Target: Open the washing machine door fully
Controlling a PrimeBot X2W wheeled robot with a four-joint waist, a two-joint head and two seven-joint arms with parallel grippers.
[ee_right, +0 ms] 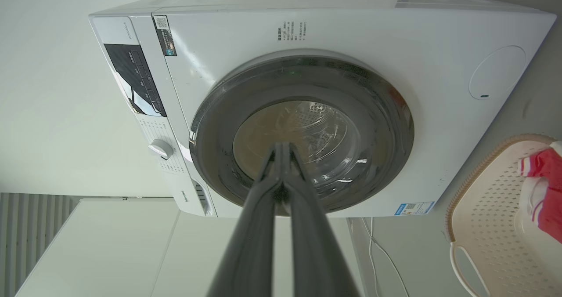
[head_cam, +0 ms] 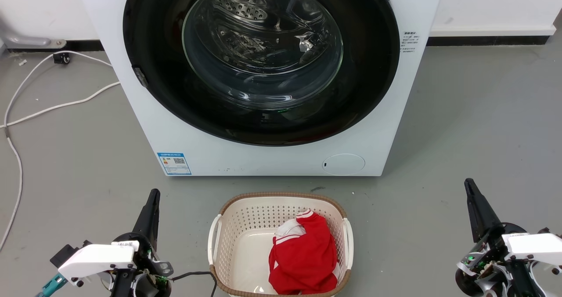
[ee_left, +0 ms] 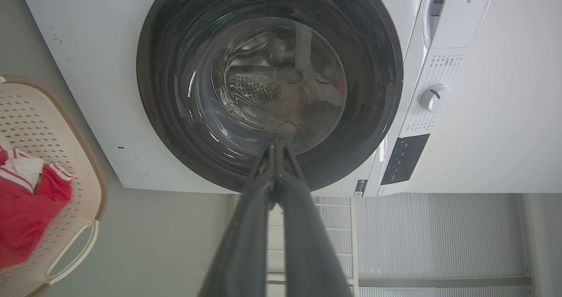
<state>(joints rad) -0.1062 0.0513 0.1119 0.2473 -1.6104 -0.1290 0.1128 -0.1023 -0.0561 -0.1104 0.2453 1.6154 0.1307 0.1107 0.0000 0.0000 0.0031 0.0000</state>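
Left claw point(head_cam: 153, 199) and right claw point(head_cam: 470, 186) are hanging clenched and empty, well back from the shut washing machine door point(head_cam: 263, 123), probably leaving swing room.

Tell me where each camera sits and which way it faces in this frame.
Head view: high, facing forward and down at the washing machine, door and basket; left gripper and right gripper at the bottom corners.
Left wrist view: low left, rolled sideways, facing the door along its shut fingers.
Right wrist view: low right, rolled the opposite way, facing the door along its shut fingers.
Shared: all show the door and the basket with red cloth.
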